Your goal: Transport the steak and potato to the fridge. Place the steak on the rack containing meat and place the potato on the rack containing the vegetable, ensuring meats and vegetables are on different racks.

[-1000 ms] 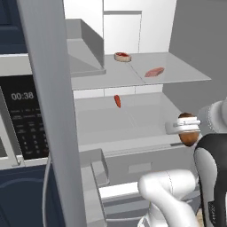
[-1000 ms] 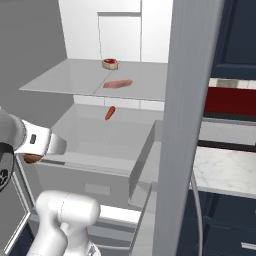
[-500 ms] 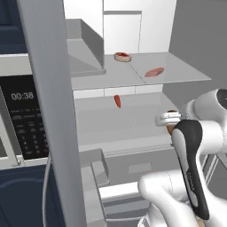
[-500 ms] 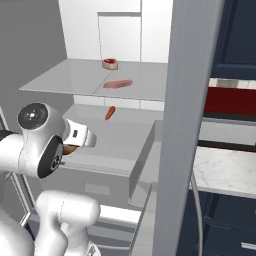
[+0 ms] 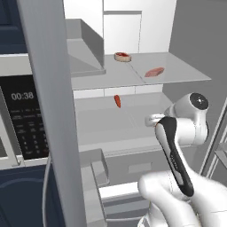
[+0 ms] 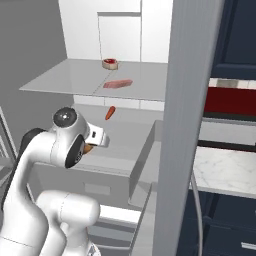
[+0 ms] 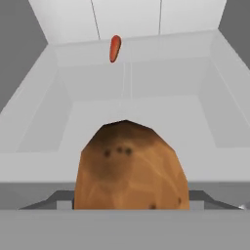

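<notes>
The brown potato [image 7: 129,168] fills the lower middle of the hand view, and my gripper [image 5: 154,119] is shut on it. A sliver of the potato [image 6: 88,148] shows under the hand in the right base view. It hangs just in front of the fridge's lower rack [image 5: 106,122], where a small orange-red vegetable [image 5: 117,101] lies near the back. Up on the upper rack [image 5: 177,71] sit the steak [image 5: 123,56], round and red with a pale rim, and a pink slab of meat [image 5: 154,72].
The open fridge door [image 5: 48,111] stands close on the left, with a microwave [image 5: 20,119] beyond it. Below the lower rack is a grey drawer front [image 5: 133,166]. Dark cabinets and a marble counter [image 6: 225,170] lie to the right.
My arm has swung in from the right side toward the fridge's lower rack, carrying the potato with it. The items on the racks have not moved.
</notes>
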